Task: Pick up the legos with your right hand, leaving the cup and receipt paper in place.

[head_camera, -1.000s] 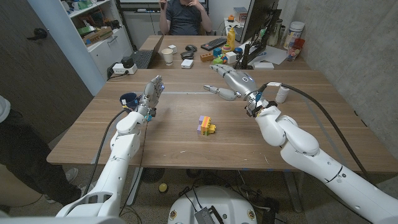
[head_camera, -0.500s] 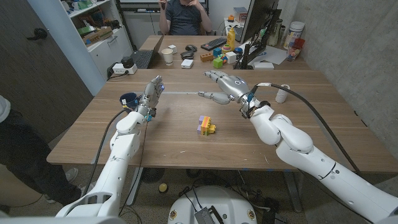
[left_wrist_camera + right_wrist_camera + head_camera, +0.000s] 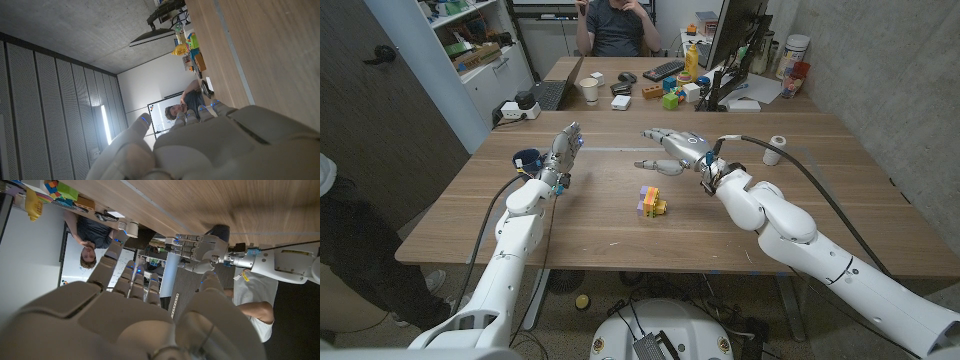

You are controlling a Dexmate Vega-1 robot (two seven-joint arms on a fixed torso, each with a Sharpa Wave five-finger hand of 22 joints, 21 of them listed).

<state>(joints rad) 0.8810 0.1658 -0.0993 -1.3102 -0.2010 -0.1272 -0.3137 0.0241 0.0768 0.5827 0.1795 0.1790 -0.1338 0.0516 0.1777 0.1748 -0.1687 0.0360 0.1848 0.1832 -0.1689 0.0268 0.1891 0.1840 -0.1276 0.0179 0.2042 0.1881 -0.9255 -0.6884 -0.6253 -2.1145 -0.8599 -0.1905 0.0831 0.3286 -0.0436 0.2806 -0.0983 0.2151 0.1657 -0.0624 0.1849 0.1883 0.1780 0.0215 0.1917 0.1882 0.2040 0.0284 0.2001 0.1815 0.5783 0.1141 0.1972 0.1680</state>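
Right hand (image 3: 672,150) hovers open and empty, fingers spread, beyond the legos (image 3: 651,201) lying mid-table. Left hand (image 3: 563,150) stands upright, apparently holding nothing, beside a dark cup (image 3: 527,160) near the table's left edge.

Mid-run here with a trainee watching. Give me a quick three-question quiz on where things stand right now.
1. True or false: the right hand already holds the legos.
2. Which lies nearer the left hand? A) the blue cup B) the white paper roll C) the legos
3. Fill in: the right hand's fingers are ____, holding nothing.

Key:
1. False. The hand hovers beyond the legos, which sit alone on the table.
2. A. The cup stands just beside the left hand.
3. Spread apart.
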